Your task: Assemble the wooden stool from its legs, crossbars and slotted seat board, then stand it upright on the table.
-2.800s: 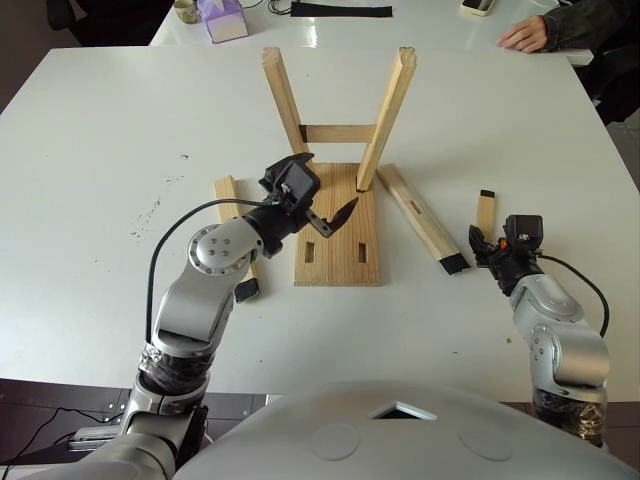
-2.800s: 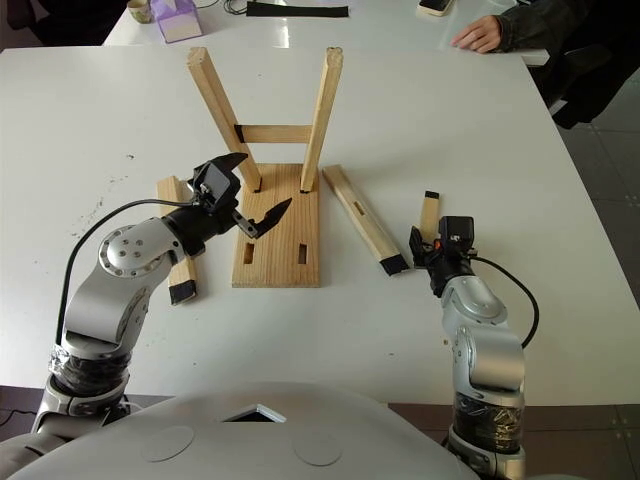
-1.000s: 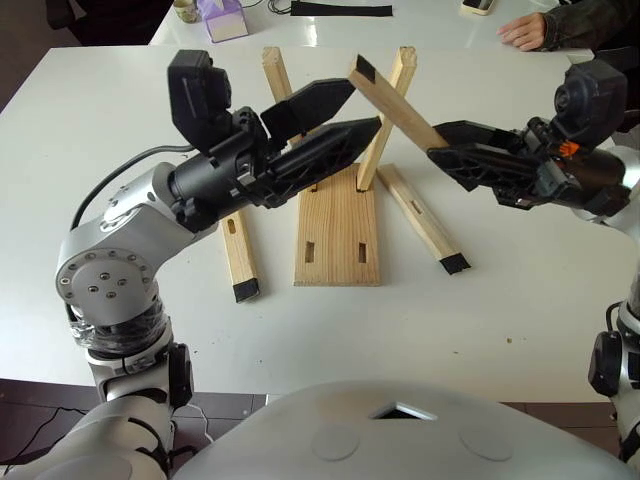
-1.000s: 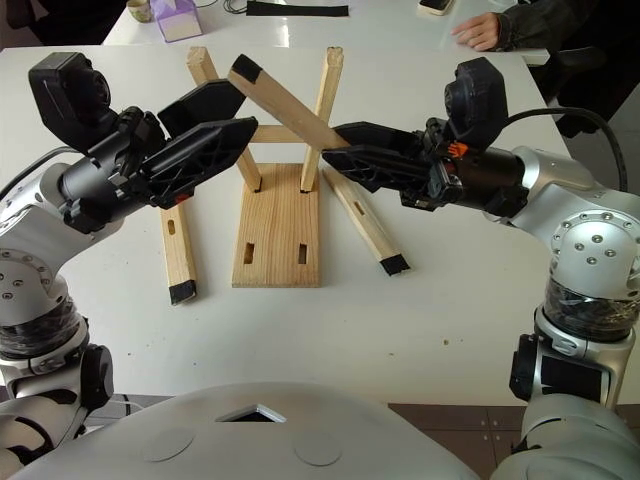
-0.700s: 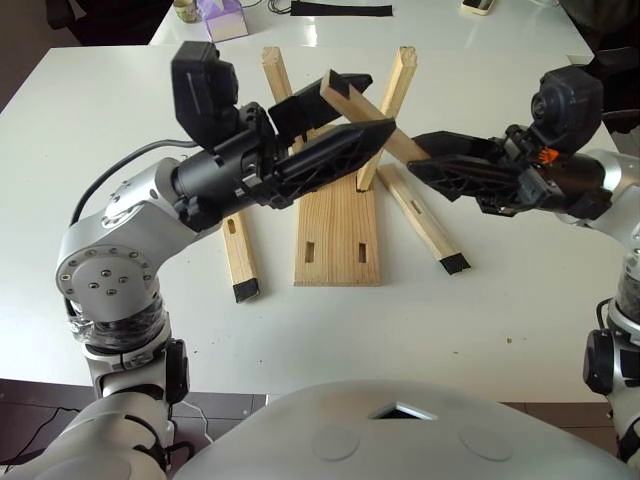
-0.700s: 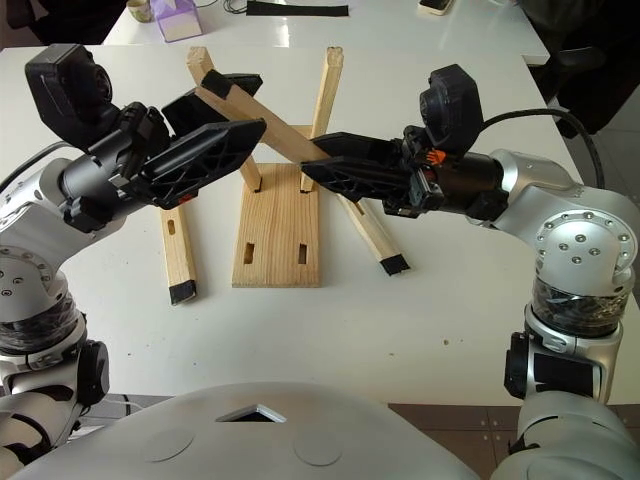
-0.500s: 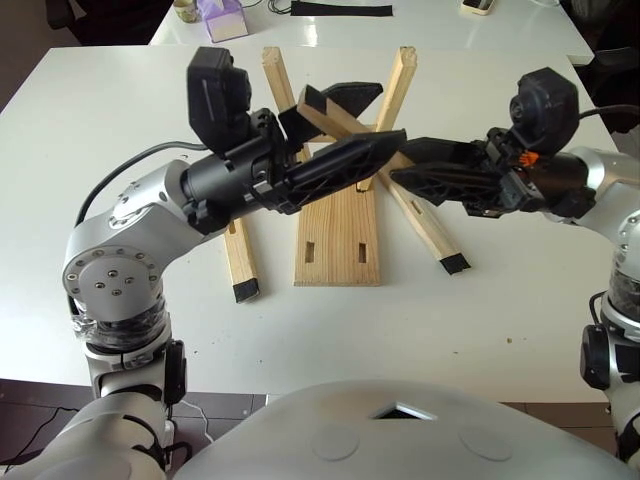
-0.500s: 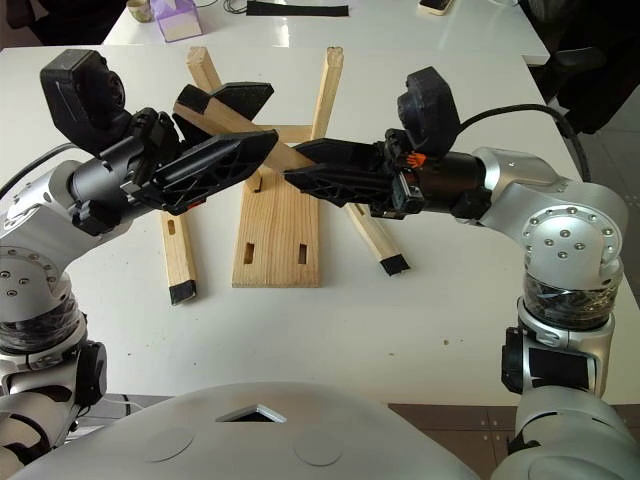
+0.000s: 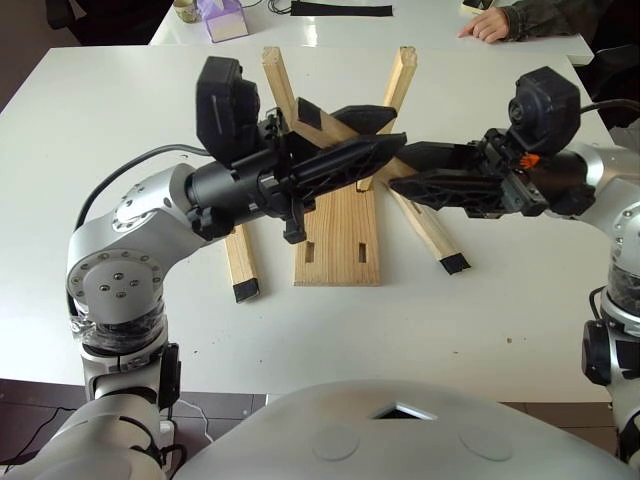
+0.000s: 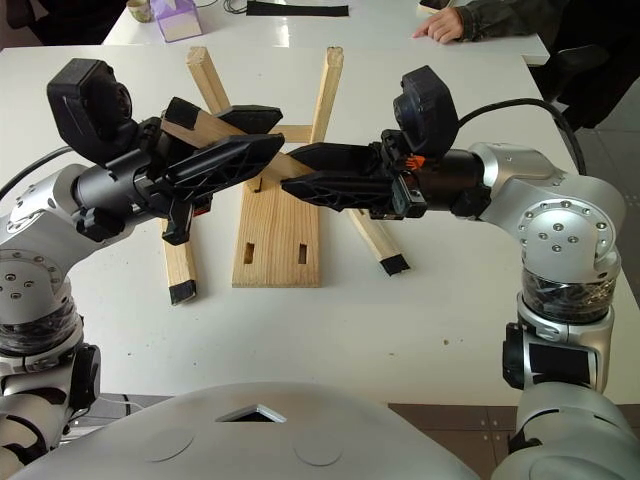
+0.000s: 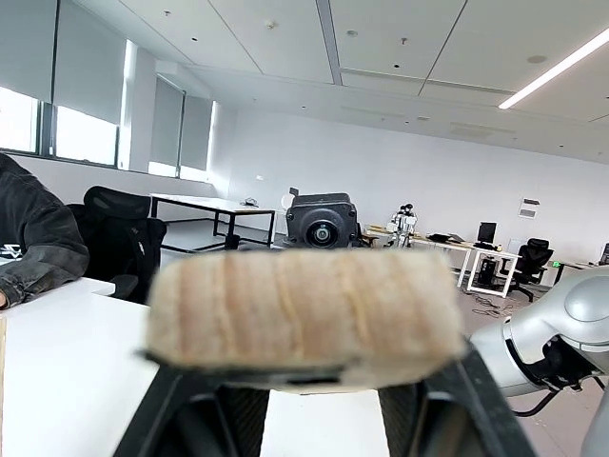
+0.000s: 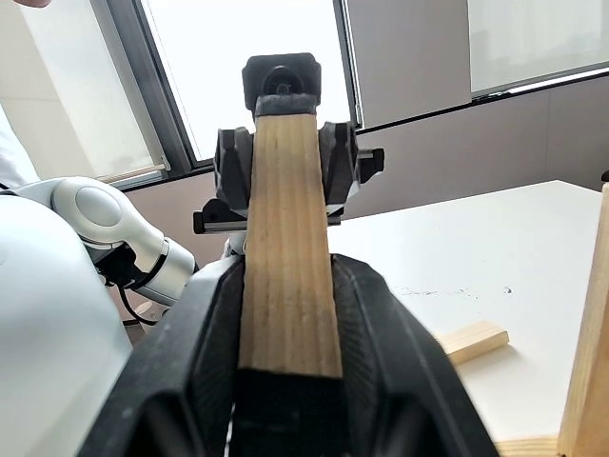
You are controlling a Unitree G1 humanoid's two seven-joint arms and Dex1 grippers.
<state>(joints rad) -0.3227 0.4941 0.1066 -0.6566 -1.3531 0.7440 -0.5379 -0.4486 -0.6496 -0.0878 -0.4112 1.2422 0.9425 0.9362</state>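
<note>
Left eye view, crossbar (image 9: 330, 125): hung tilted above the seat board (image 9: 340, 240).
Left hand (image 9: 398, 124): closed on its black-capped end.
Right hand (image 9: 398, 170): clamped on the other end.

A black-tipped bar (image 12: 285, 248) hangs tilted above the flat seat board (image 9: 338, 250).

seat board (image 9: 338, 245) between left leg (image 9: 238, 262) and right leg (image 9: 428, 232), crossbar (image 10: 204, 128) above

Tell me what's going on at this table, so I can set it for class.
Both arms hold one black-capped wooden bar in the air between them, the left jaws shut on one end, the right jaws on the other, above the seat board. Two legs stand slotted into the board; two more lie loose beside it.
</note>
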